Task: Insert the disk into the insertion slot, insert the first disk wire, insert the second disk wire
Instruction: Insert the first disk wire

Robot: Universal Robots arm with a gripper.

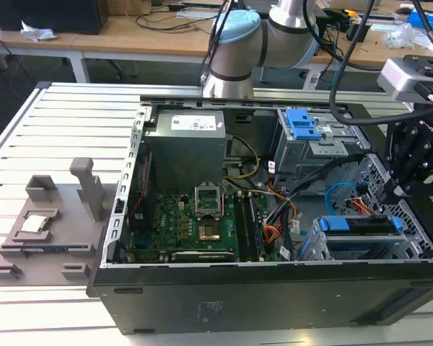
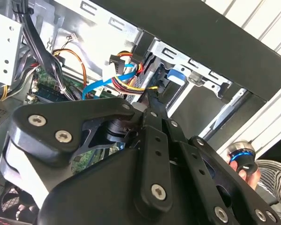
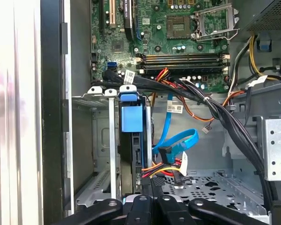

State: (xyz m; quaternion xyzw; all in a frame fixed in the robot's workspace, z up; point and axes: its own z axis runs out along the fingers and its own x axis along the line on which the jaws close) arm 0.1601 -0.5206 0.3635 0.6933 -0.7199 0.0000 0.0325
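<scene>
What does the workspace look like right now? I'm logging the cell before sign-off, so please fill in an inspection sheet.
Surface: slatted metal table carries the open computer case.
Job's things: disk sits in the insertion slot; first disk wire and second disk wire hang beside it, connection unclear.
Clutter: grey fixture with small parts on the exterior view's left.
Gripper: gripper poised by the first disk wire.
Cables: thick black cables cross the case.
Surroundings: wooden desks behind; a hand beyond the case.
</scene>
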